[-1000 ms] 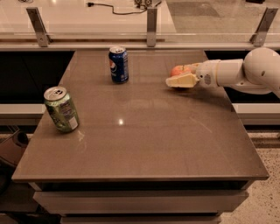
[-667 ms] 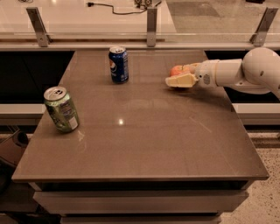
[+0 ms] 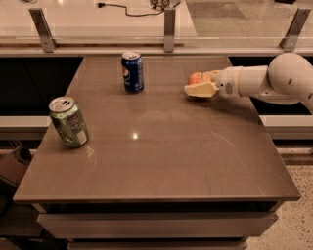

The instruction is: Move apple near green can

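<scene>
The broad, brown, glossy stone-like counter (image 3: 161, 166) has a square front edge nearest the camera, with pale flat drawer fronts (image 3: 156, 224) beneath it. A small spot of light reflects off its polished top near the middle.

Near the left edge stands the light green soda can with white and dark label marks and a silver top (image 3: 68, 122), leaning slightly. It is well apart from everything else on the counter.

Farther back, on the right, the smooth white robot arm (image 3: 274, 80) reaches in from the right edge. Its rounded elbow sits over the counter's side, and its forearm runs almost level, pointing left. At its tip, the cream-coloured end effector (image 3: 198, 84) lies low over the counter, turned sideways. It is closed around the round orange-red apple with a yellowish patch (image 3: 197, 77). The near finger (image 3: 200, 90) lies along the apple's front side, and the fruit shows just above it. The apple is at the far right of the counter, a long way across from the green can.

Slightly farther back and left of the apple, the dark blue cylindrical Pepsi can with a silver lid (image 3: 132, 72) stands upright, near the far edge.

Behind the counter runs a pale ledge (image 3: 98, 29) with slanted grey metal posts (image 3: 169, 29), and a dark cable (image 3: 127, 10) lies on it.
</scene>
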`<state>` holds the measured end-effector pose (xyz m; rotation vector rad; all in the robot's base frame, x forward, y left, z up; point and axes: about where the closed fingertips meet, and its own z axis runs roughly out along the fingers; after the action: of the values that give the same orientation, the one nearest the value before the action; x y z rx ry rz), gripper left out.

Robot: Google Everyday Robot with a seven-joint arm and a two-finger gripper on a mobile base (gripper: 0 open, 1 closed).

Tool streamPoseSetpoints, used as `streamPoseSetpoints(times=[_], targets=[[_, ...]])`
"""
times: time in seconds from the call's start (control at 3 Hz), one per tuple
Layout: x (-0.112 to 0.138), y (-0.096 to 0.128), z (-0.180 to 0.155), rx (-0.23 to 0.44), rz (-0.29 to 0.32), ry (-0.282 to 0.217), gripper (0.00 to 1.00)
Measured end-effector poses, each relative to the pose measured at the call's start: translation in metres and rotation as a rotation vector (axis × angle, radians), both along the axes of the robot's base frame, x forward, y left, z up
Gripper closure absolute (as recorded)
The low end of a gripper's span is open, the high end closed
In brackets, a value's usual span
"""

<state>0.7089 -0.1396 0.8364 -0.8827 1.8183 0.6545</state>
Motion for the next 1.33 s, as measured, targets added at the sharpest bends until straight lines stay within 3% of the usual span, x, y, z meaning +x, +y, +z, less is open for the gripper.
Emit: streamPoseSetpoints(times=[0.33,0.67,1.33], targets=[[0.0,0.001,0.0,0.0,0.001,0.0,1.0],[-0.023,0.017,0.011,-0.031,0.03,-0.025,1.0],[-0.111,0.059,0.03,-0.062,0.094,-0.145,1.0]])
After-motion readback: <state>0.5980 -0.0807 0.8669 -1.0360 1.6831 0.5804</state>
